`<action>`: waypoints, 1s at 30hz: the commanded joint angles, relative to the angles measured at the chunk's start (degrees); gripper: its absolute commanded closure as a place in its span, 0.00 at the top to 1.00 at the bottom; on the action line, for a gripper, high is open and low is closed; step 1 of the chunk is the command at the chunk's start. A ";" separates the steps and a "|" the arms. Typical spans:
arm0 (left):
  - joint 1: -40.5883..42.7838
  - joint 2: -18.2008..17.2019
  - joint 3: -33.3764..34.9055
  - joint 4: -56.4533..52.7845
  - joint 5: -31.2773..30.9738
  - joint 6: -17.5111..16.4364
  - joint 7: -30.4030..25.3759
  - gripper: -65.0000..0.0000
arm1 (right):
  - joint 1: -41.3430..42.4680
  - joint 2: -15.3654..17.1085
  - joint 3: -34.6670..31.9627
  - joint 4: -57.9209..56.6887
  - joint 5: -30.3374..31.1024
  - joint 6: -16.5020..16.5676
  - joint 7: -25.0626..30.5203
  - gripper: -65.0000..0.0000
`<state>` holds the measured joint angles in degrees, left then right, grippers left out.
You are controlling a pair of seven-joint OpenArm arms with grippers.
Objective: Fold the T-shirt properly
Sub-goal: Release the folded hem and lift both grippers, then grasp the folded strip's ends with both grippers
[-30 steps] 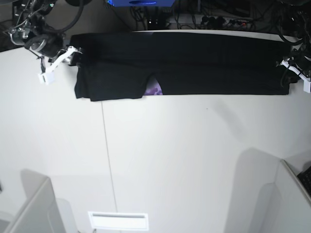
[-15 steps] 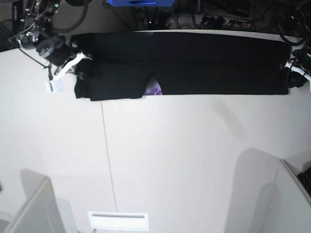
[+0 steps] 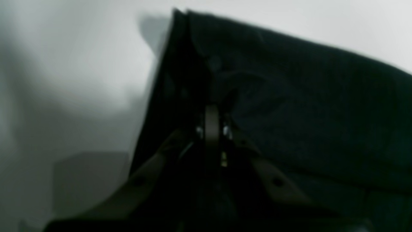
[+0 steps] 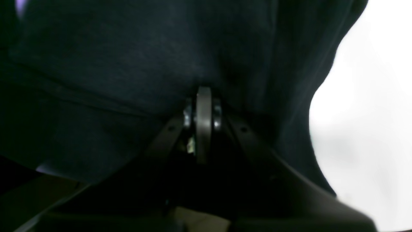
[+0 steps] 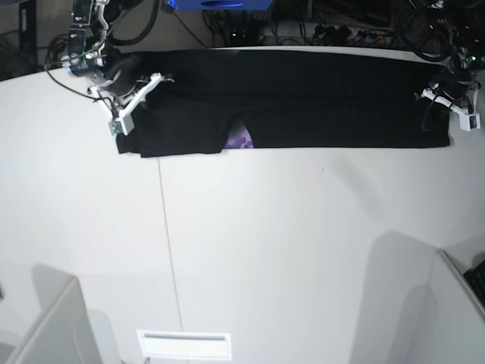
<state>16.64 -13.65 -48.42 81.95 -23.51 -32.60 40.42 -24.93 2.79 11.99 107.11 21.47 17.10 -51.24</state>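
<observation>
Both my left claw [image 5: 433,97] and right claw [image 5: 150,82] pinch the T-shirt [image 5: 303,98]; uneven pulling could skew the fold.

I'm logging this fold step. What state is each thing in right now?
T-shirt: folded into a long band across the table's far side, a bit of purple print showing.
Left pincer: shut on the T-shirt's end.
Right pincer: shut on the T-shirt's other end.
</observation>
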 commanded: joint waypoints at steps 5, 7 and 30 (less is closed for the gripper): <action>-0.25 -1.08 -0.32 -2.44 1.57 0.12 0.32 0.00 | 1.85 0.69 0.10 -5.35 0.20 0.17 3.73 0.00; -1.39 -1.08 -0.32 -3.49 1.66 0.12 0.32 0.00 | 2.47 0.77 0.19 -8.25 0.20 0.08 4.96 0.00; -20.12 -1.69 6.53 -10.88 13.97 0.29 0.67 0.00 | 19.78 2.44 0.45 -21.53 0.11 0.00 5.49 0.00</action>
<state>-3.03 -14.74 -41.91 70.70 -10.02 -31.97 40.42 -4.97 4.56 12.25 85.17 23.31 18.20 -44.62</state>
